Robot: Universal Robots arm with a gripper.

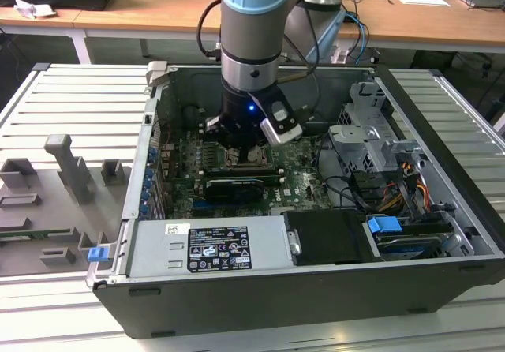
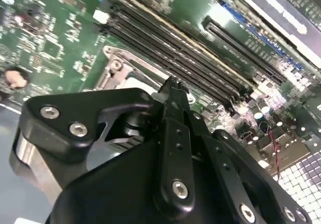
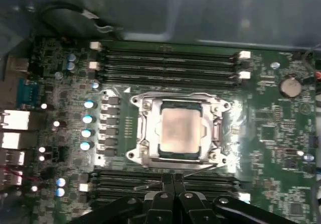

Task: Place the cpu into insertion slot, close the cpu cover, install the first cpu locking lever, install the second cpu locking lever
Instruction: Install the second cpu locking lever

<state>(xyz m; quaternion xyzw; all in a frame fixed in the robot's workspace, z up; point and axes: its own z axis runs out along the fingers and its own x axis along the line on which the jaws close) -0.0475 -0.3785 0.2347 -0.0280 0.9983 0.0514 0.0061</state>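
Sitting in socket: the pale silver-grey square cpu point(image 3: 181, 130) lies flat inside the silvery-rimmed insertion slot point(image 3: 142, 133).
Cover: the thin silvery metal cpu cover point(image 3: 215, 128) frames the cpu, lying down around it.
Gripper: the black gripper point(image 3: 173, 180) hangs just beside the insertion slot, over the long black memory slots point(image 3: 168, 66); fingers pressed together, holding nothing.
Board: green motherboard point(image 3: 271, 128) surrounds the insertion slot.

A robotics lab or workshop: an opened black desktop computer case point(image 1: 316, 289) is lying on a ribbed grey metal workbench point(image 1: 47, 107), with long wooden desks point(image 1: 158, 9) standing at twelve o'clock.
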